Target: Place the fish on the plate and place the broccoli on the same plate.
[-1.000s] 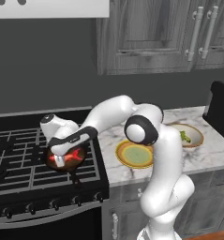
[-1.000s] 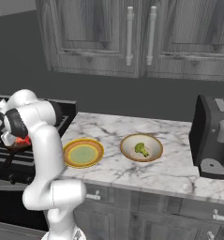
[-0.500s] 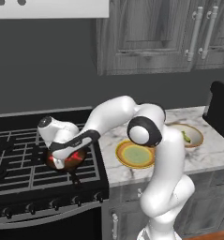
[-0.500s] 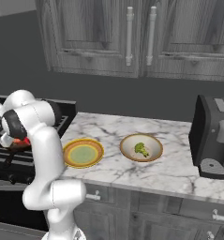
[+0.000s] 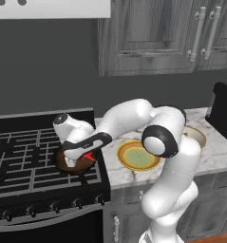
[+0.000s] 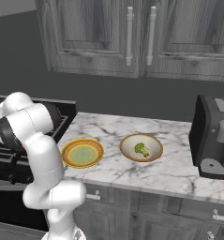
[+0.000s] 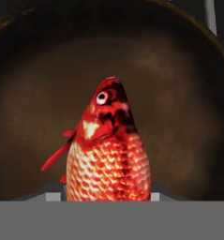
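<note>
Over at the left, on the stove (image 5: 34, 166), my pincer (image 5: 84, 159) is down in the dark brown frying pan (image 5: 73, 162), and its jaws are partly closed around the fish (image 7: 108, 154), gripping it on both flanks at the thick middle of its body, with the head pointing away from my hand toward the far wall of the pan. The fish looks small and slim, so I judge it light, probably stiff enough to stay straight when lifted, but its scaled sides look smooth and its body narrows toward the tail, so it could slide out backwards if I squeeze too close to the thin end; the thick middle of the body is the better hold, and the side fins are too flimsy to take. Whether it is already off the pan floor I cannot tell. To the right of the stove, on the marble surface (image 6: 179, 164), the plate (image 5: 136, 155) with the yellow-orange rim lies flat and bare, near the stove edge. Further right is the tan bowl (image 6: 141, 147) with the broccoli (image 6: 141, 149) lying in it; that piece looks knobbly, light and easy to crush, best taken across the head.
</note>
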Available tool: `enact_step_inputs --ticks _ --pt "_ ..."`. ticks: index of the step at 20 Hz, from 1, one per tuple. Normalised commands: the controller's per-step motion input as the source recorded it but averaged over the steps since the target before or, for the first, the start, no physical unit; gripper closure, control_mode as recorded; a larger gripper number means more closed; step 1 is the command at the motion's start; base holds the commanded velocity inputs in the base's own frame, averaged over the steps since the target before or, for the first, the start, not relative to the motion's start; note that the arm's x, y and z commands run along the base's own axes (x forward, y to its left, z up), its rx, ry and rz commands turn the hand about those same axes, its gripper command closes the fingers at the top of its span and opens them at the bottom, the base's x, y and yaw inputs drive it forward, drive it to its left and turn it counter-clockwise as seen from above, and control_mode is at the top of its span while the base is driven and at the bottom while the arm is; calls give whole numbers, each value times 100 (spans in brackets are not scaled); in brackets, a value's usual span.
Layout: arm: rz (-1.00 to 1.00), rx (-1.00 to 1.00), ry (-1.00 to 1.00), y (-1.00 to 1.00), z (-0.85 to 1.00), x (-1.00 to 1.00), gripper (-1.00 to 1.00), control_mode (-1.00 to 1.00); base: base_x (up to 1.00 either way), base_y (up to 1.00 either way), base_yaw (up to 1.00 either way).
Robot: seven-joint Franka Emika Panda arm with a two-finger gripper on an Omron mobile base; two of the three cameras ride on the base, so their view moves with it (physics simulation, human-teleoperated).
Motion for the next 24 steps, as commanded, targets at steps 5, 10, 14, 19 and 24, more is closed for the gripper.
enact_step_inputs --ticks 5,10,14,19,24 --pt "-28 2 -2 -29 91 15 100 -100 0 0 0" --pt "-22 2 -1 -3 100 10 100 -100 0 0 0" --pt "-16 2 17 -65 100 -14 100 -100 0 0 0" --pt "-15 1 23 -92 65 -37 100 -100 0 0 0" --pt "-21 13 7 -92 -10 -61 100 -100 0 0 0"
